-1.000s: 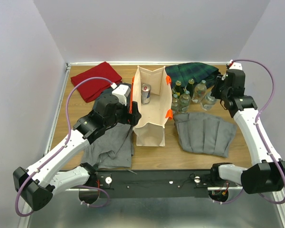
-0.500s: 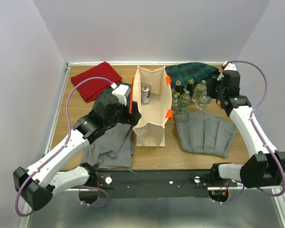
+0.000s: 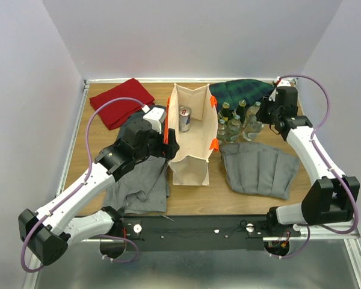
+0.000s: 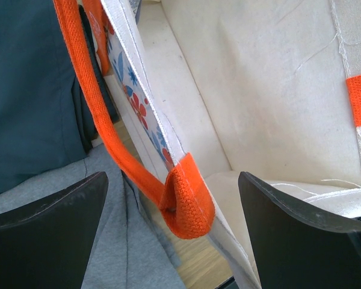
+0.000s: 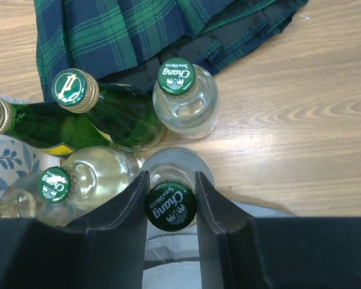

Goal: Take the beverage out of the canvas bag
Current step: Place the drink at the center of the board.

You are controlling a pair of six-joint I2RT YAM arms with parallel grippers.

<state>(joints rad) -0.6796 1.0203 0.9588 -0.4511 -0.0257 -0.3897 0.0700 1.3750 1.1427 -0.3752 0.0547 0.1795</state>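
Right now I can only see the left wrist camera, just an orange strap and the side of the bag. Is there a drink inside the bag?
Observer: Yes, one can stands upright inside the canvas bag, near its far end.
Operator: What is the other claw doing?
Observer: The right claw is shut on the capped neck of a clear Chang bottle, outside the bag on its right.
Operator: Is that bottle alone?
Observer: No, more clear and green bottles stand crowded around it, next to a green plaid cloth.
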